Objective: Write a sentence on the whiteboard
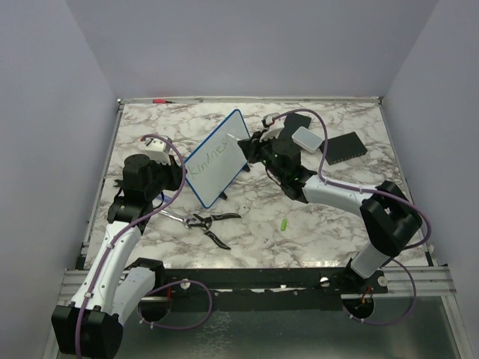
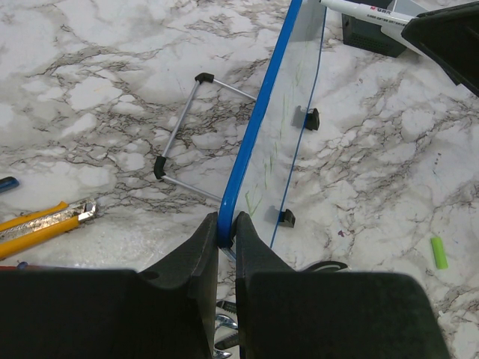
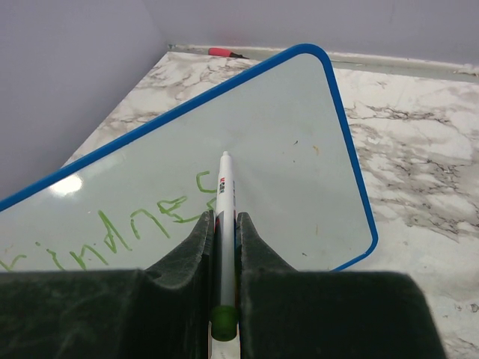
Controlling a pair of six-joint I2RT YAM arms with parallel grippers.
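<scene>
Closest to the left wrist camera, my left hand (image 2: 226,228) is closed on the blue frame of the board (image 2: 292,112), pinching its upper left corner edge-on. A wire stand (image 2: 179,142) props the board from behind and a yellow knife (image 2: 37,224) lies at the left. A green cap (image 2: 439,253) rests on the surface to the right.

From the right wrist, my right hand (image 3: 224,221) is clamped on a pen (image 3: 224,194), its tip pointing at the board (image 3: 299,127) just past the last green letter. I cannot tell whether the tip touches. The writing (image 3: 135,224) reads roughly "Kindnes", so I judge the sentence barely begun.

From above, the board (image 1: 217,158) stands tilted near the middle of the surface, closer to the far edge. My left hand (image 1: 174,173) is at its near-left corner and my right hand (image 1: 251,146) at its right side. Pliers (image 1: 209,222) lie toward the near edge.

The board looks light and stiff, with a slick face on a thin stand. I expect pen pressure to tip or slide it. The frame edge is the place to hold it, high up and clear of the writing area.
</scene>
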